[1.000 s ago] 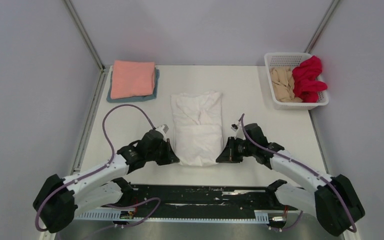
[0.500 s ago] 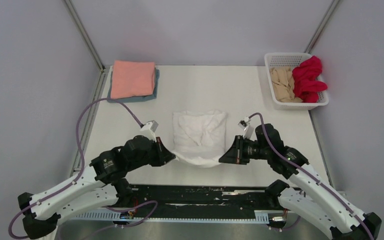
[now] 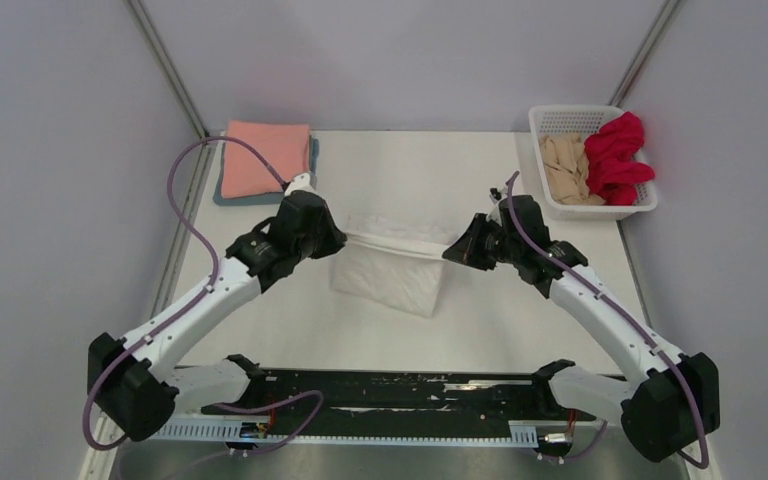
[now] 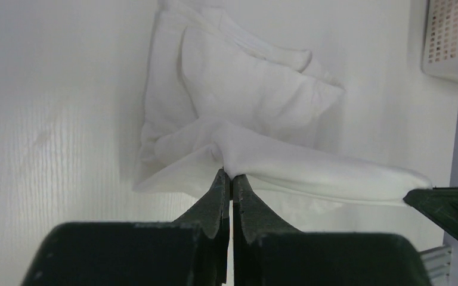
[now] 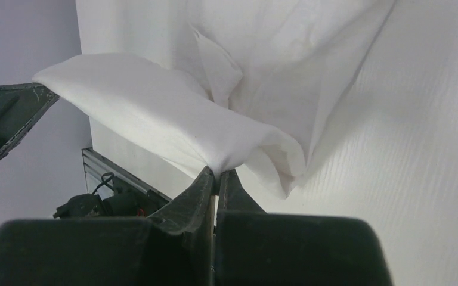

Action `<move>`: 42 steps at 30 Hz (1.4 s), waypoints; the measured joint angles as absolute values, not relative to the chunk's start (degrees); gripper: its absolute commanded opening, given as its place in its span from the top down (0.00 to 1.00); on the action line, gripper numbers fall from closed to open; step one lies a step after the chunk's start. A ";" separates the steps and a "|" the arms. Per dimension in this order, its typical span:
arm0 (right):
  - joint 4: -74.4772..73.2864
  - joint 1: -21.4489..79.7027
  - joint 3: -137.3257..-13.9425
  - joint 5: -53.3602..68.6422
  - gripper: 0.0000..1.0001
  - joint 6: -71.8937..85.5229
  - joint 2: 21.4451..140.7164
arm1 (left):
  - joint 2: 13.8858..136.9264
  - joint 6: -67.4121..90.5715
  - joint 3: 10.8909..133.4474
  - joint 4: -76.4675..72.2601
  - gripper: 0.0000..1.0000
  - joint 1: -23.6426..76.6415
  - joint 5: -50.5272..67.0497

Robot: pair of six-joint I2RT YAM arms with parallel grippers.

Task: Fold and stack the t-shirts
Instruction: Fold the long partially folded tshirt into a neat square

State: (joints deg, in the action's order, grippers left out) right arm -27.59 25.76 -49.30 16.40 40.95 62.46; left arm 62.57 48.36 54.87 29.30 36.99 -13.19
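The white t-shirt (image 3: 390,275) lies mid-table, half folded, its near edge lifted and stretched between both grippers. My left gripper (image 3: 338,238) is shut on the left corner of that edge; in the left wrist view the cloth (image 4: 286,161) is pinched at my left gripper (image 4: 231,176). My right gripper (image 3: 452,250) is shut on the right corner; in the right wrist view the cloth (image 5: 155,119) is pinched at my right gripper (image 5: 216,173). The salmon pink t-shirt (image 3: 265,157) lies folded on the folded grey-blue t-shirt (image 3: 260,196) at the back left. The red t-shirt (image 3: 615,155) and the beige t-shirt (image 3: 565,168) sit crumpled in the basket.
The white lattice basket (image 3: 592,118) stands at the back right corner, and its corner shows in the left wrist view (image 4: 453,36). A metal rail runs along the table's left edge (image 3: 175,250). A black strip with wiring (image 3: 400,390) lies along the near edge.
Both grippers have risen and carried the near edge of the white t-shirt away from me, toward the far end of the shirt. The edge now hangs taut between them above the rest.
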 measured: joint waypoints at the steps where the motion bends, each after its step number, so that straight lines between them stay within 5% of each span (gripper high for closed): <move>1: -26.85 24.77 -49.30 16.71 1.00 40.88 63.55 | 65.12 47.68 56.18 28.64 1.00 35.55 -11.86; 20: -16.56 15.00 -57.32 25.43 0.94 39.48 89.65 | 99.31 40.77 76.55 26.00 1.00 23.46 0.95; 22: -16.19 14.39 -58.98 25.45 0.91 39.20 92.29 | 102.19 40.29 78.39 26.26 0.91 22.87 1.89; 23: -15.92 14.17 -59.53 25.39 0.87 39.09 93.45 | 103.68 40.10 79.48 26.55 0.75 22.63 2.44; 24: -15.81 13.96 -60.16 25.32 0.75 39.00 94.61 | 105.03 39.88 80.51 26.74 0.64 22.44 2.83; 25: -15.75 13.74 -61.06 25.10 0.61 38.74 96.05 | 106.48 39.35 81.67 27.03 0.40 22.17 3.09; 27: -15.75 13.34 -62.83 23.68 0.27 38.09 98.91 | 109.25 39.20 84.34 27.90 0.09 21.45 2.87; 29: -15.90 12.88 -64.88 22.44 0.03 36.91 101.54 | 111.07 38.33 86.80 28.86 0.01 20.51 2.92; 30: -16.05 12.80 -66.04 22.04 0.00 36.01 102.72 | 111.53 37.95 87.79 29.15 0.01 20.14 2.96; 36: -15.79 13.82 -68.12 20.64 0.00 31.62 100.29 | 109.06 37.19 88.23 26.92 0.00 19.09 6.39; 42: -0.84 17.32 -59.16 31.75 0.00 34.33 91.57 | 105.10 37.91 82.70 21.61 0.00 19.94 16.95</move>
State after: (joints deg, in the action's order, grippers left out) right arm -0.84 17.32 -59.16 31.75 34.33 91.57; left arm 105.10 37.91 82.70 21.61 19.94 16.95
